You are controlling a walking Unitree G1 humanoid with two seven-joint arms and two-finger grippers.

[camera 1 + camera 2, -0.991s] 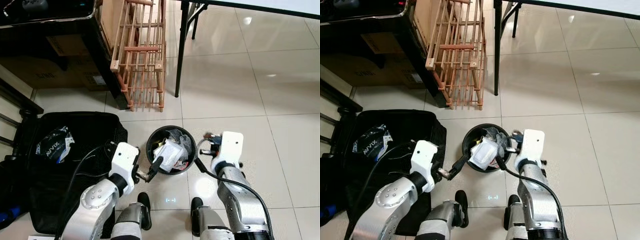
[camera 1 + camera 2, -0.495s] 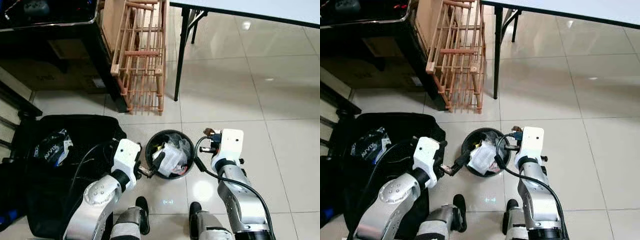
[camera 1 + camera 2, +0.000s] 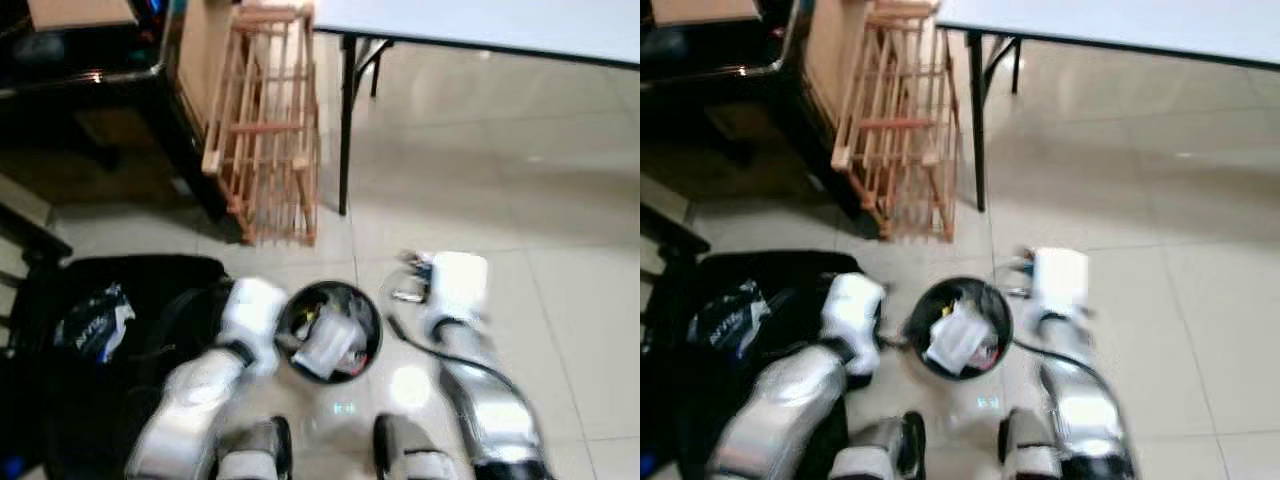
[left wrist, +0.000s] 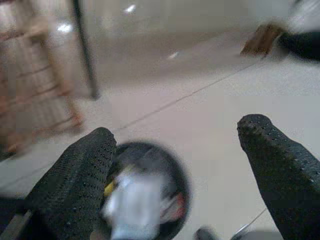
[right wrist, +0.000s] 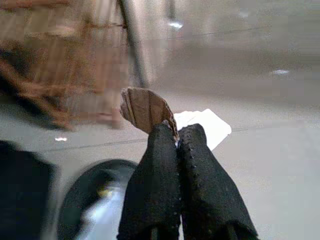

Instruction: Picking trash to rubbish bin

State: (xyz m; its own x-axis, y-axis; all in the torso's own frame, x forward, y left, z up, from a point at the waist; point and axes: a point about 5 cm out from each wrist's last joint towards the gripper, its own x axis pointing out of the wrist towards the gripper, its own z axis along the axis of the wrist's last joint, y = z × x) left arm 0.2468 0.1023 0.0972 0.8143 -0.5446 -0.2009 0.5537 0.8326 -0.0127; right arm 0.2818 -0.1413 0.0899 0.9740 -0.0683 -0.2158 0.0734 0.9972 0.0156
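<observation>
A round black rubbish bin [image 3: 345,302] stands on the tiled floor between my two arms, with white crumpled trash [image 3: 322,345] inside. My left gripper [image 4: 175,130] is open beside the bin's left rim, its fingers wide apart, and the bin [image 4: 177,172] lies below them. To the right of the bin [image 5: 67,212], slightly above its rim, my right gripper [image 5: 178,131] is shut on a brown scrap of card [image 5: 145,107] with a white sheet [image 5: 205,127] behind it. The head views are blurred.
A wooden rack [image 3: 265,120] leans against dark furniture [image 3: 90,90] behind the bin. A black table leg [image 3: 345,120] and white tabletop [image 3: 480,25] stand at the back. An open black bag [image 3: 150,290] with a blue-white packet [image 3: 90,320] lies left.
The whole picture has shifted and blurred, so the camera moved. Both arms stay at the sides of the bin, and the right gripper still holds the scrap.
</observation>
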